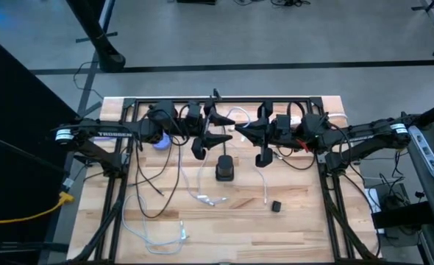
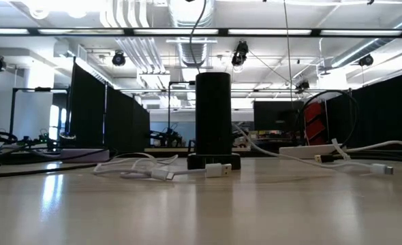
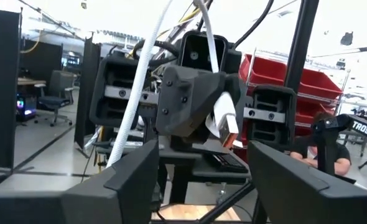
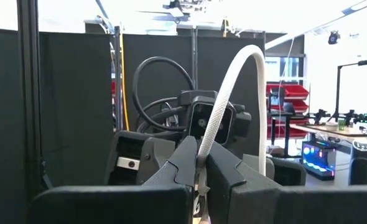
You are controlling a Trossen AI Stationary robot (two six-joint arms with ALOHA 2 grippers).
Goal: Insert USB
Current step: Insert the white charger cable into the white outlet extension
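Cable (image 1: 240, 114) of white braid hangs between the two arms, up in the middle of the upper half of the overhead frame, above the wooden table (image 1: 305, 221). The right pincer (image 1: 240, 129) is clamped on it: in its own wrist camera the fingers (image 4: 186, 163) meet tight round the braid, which arcs up and over. The left pincer (image 1: 215, 128) faces it from just beside, its fingers (image 3: 130, 180) standing apart with nothing between them; its camera shows the white USB plug (image 3: 224, 115) sticking out of the right pincer's grip. Below them, at frame centre, a dark upright charging block (image 1: 224, 168) stands on the table. More white cables (image 1: 202, 193) lie loose around it, one USB end (image 2: 218, 169) resting just before its base in the level view.
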